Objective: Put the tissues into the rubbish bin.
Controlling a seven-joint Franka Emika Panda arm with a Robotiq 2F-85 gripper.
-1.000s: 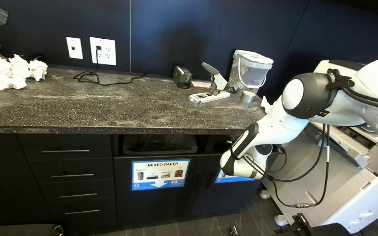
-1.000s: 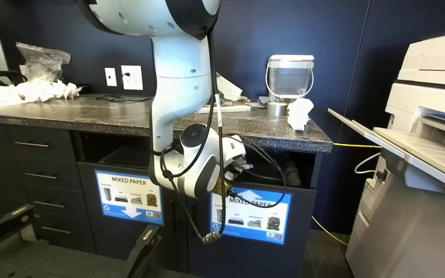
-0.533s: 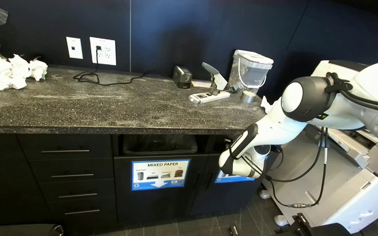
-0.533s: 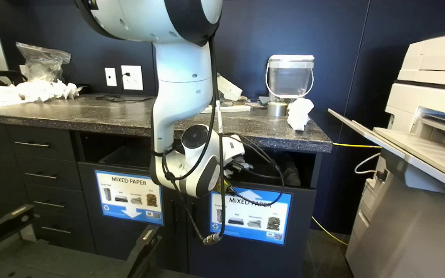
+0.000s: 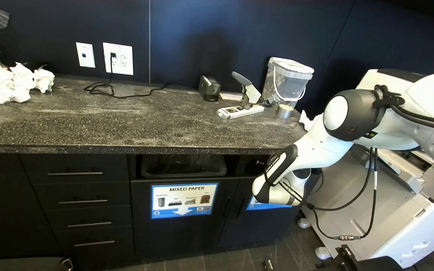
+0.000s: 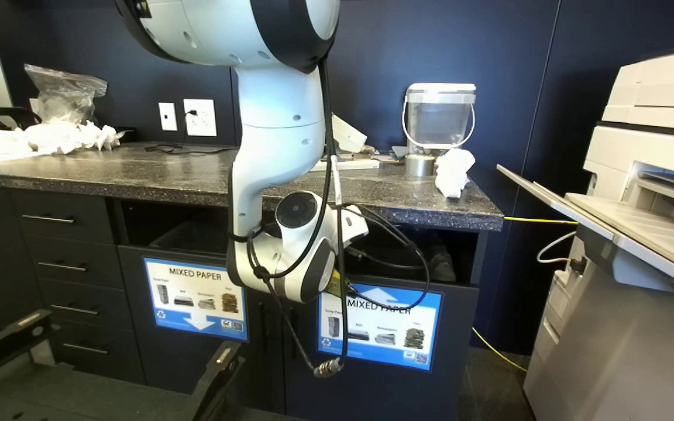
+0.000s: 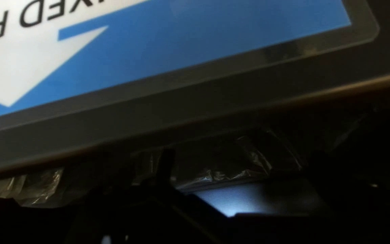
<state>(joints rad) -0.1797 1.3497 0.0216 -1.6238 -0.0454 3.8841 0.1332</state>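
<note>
A heap of several crumpled white tissues [image 5: 8,82] lies at the counter's far left in both exterior views. A lone tissue [image 6: 454,172] rests near the counter's right end. Below that end is the rubbish bin [image 6: 372,383], with its blue sign and dark slot. My arm reaches down into this slot, and the gripper is mostly hidden behind the arm in both exterior views. In the dark wrist view the gripper [image 7: 244,156] stands open, its fingers [image 7: 166,162] spread wide, with no tissue visible between them. Clear plastic liner and a lit surface show beyond.
The counter's edge [image 6: 430,216] overhangs the slot. A like bin [image 5: 181,241] stands beside it. On the counter are a stapler [image 5: 241,111], a tape roll [image 5: 285,111] and a clear bucket [image 6: 439,117]. A printer [image 6: 653,140] stands at the right. Cables hang from the arm.
A pale crumpled wad showed at my gripper in the slot earlier; it is out of sight now, let go. The arm has shifted only slightly.
</note>
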